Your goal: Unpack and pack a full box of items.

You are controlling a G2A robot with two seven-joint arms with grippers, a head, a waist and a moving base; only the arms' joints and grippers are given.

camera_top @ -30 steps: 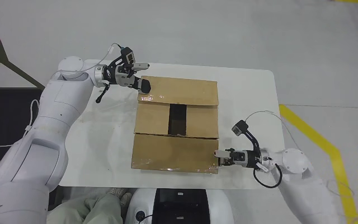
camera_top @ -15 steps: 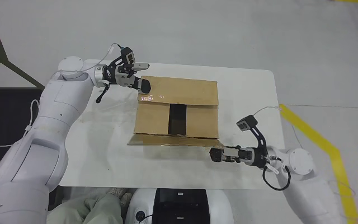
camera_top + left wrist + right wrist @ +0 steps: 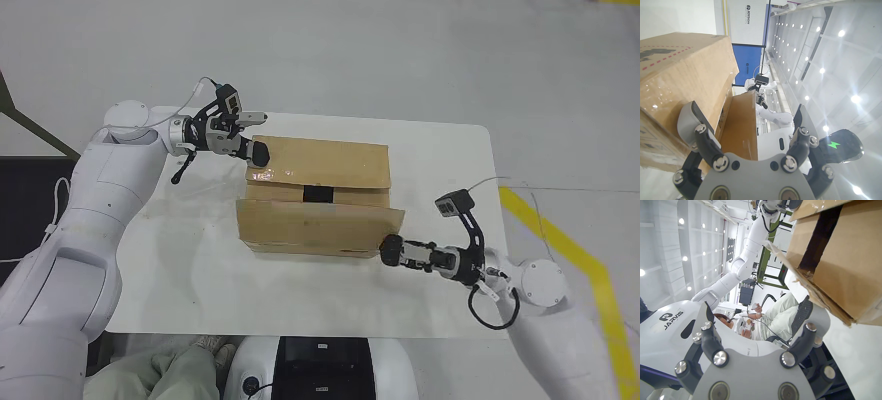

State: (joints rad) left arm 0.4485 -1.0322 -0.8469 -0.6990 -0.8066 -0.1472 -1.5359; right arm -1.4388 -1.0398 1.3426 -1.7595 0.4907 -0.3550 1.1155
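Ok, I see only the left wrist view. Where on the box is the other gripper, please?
Observer: The right gripper is at the right end of the near flap.
Operator: Does it pinch the flap?
Observer: No. In its own wrist view its fingers are apart, with nothing between them.
Operator: And is the top of the box shut?
Observer: No. From above, a dark gap shows in the middle of the box.

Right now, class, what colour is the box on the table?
Brown cardboard; the box shows best in the top view.
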